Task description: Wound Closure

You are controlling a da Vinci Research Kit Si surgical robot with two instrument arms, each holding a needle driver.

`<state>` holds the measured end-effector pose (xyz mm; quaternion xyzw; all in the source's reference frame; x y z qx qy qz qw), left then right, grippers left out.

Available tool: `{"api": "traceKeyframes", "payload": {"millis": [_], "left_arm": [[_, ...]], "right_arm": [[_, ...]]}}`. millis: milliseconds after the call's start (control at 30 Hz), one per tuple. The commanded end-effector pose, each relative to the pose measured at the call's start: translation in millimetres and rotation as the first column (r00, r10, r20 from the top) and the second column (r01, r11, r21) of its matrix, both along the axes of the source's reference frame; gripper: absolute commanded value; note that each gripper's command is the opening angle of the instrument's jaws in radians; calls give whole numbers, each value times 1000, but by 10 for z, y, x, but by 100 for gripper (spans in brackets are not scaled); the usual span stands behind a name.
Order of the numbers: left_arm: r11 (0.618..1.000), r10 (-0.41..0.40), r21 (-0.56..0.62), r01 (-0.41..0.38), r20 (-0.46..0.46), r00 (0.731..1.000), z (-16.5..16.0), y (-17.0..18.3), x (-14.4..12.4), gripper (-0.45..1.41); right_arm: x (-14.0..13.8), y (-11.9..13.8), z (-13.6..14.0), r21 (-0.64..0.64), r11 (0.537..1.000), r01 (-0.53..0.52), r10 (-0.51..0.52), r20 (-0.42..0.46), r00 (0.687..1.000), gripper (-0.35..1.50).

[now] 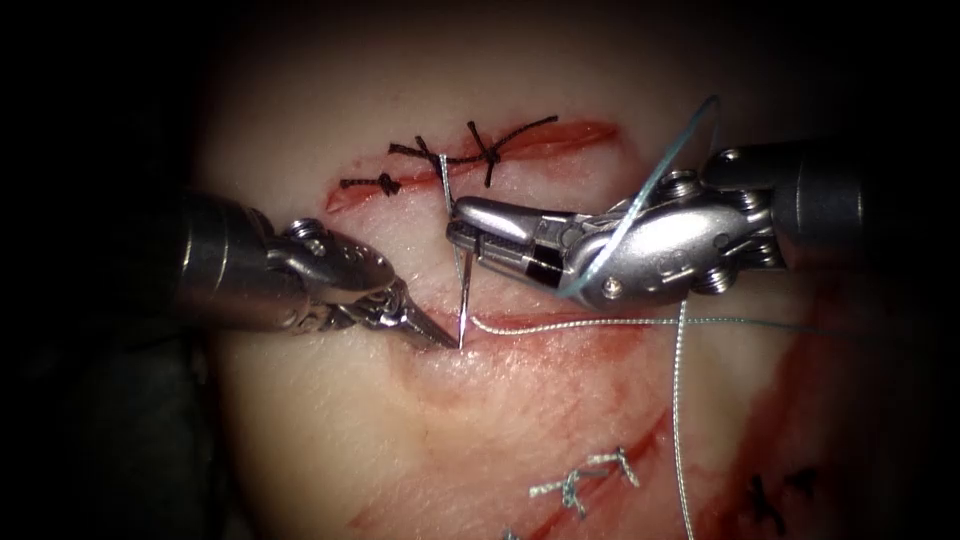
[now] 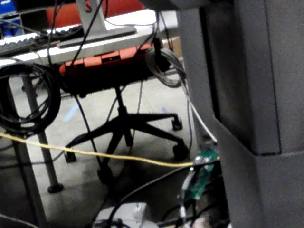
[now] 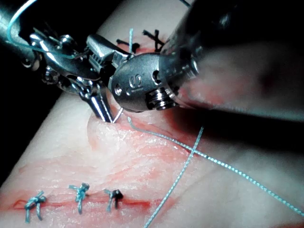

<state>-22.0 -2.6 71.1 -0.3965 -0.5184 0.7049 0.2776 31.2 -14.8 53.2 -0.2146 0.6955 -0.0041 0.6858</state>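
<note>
A: Endoscope view, item one: needle [image 1: 464,290]. Position and axis?

B: Standing nearly upright, long axis running up and down the view. Its lower tip meets the tissue [image 1: 330,420] at the cut [image 1: 560,322]. The right tool [image 1: 462,232] is clenched on it partway up the curve; a pale thread tail rises past the jaws toward the black stitches [image 1: 470,155].

A: Item two: left tool [image 1: 440,341]?

B: Jaws closed to a point, tip just beside the needle's lower end, on its left. Whether it pinches the needle or the tissue, I cannot tell.

A: Item three: thread [image 1: 640,322]?

B: Pale blue-green. One run lies along the cut to the right of the needle, another drops down the view across the tissue, and a loop arcs over the right tool's wrist.

A: Surface?

B: Pale tissue smeared with red fluid [image 1: 600,350]. Light thread knots [image 1: 585,480] close another cut lower in the view; the right wrist view shows three such knots [image 3: 78,192] in a row.

A: Room?

B: Left wrist view: an office chair base [image 2: 128,128], a yellow cable [image 2: 95,153], coiled black cables [image 2: 28,99], grey floor.

A: Writing?

B: Stamped characters on the right tool's wrist [image 3: 135,85], not readable.
</note>
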Motion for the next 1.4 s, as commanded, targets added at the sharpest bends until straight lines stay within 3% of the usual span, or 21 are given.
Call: {"api": "traceKeyframes", "payload": {"millis": [33, 433, 900, 1200, 1400], "left_arm": [[1000, 1, 0, -1, 0, 1000, 5, -2, -5, -45], [1000, 3, 1, -3, 1, 1000, 5, -2, -5, -45], [1000, 6, 1, -6, 2, 1000, 5, -3, -5, -45], [1000, 9, -1, -9, 2, 1000, 6, -4, -5, -45], [1000, 11, -1, -11, 3, 1000, 6, -4, -6, -45]], "right_arm": [[7, 1, 2, 19, 1000, 6, -6, -6, 1000, -35], [6, -1, 4, 193, 981, 32, -23, -50, 998, -35], [3, -12, 13, 326, 945, 38, -49, 28, 998, -35], [7, -11, 16, 447, 894, 34, -41, 6, 999, -35], [10, -5, 16, 452, 892, 27, -26, -9, 1000, -35]]}}
